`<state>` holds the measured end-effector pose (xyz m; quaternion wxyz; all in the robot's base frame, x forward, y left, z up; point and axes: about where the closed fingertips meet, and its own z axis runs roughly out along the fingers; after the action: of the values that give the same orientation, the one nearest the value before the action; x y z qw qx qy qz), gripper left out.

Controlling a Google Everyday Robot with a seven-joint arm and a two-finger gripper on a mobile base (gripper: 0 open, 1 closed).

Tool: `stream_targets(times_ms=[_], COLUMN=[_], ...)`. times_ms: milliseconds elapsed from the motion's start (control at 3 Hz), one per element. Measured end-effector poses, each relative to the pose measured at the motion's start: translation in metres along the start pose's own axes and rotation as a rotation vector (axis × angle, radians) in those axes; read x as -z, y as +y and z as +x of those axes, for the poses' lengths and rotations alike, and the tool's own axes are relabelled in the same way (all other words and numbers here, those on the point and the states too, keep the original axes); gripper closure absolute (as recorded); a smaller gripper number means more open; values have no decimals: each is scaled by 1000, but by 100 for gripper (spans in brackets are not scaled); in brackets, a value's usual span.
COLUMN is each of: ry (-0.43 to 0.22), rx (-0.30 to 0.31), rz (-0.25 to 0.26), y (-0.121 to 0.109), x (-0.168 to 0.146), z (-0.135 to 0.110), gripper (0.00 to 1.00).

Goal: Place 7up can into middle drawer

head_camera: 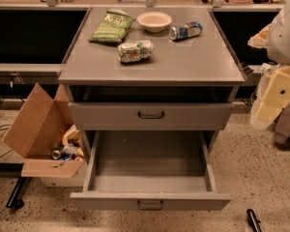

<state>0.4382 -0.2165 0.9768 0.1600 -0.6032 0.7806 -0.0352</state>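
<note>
Dented white-green 7up can (135, 50): lying sideways on grey desk (183, 69) | grey metal middle drawer (183, 200): open | gripper (252, 220): right edge, well apart, grip state unreadable | risk: the round can may roll when pinched.

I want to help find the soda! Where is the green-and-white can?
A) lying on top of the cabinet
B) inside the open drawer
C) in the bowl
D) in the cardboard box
A: the 7up can lies on its side on the cabinet top, near the bowl; the open middle drawer shows nothing inside, and the gripper, at the right edge of the view, is far from the can.
</note>
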Motion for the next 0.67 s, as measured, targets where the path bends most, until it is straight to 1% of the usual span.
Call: stream_targets(times_ms=[333, 667], ry=[0, -25], rx=[0, 6], rz=[0, 7], y=[0, -23], x=[0, -12], z=[0, -5], gripper=[0, 0])
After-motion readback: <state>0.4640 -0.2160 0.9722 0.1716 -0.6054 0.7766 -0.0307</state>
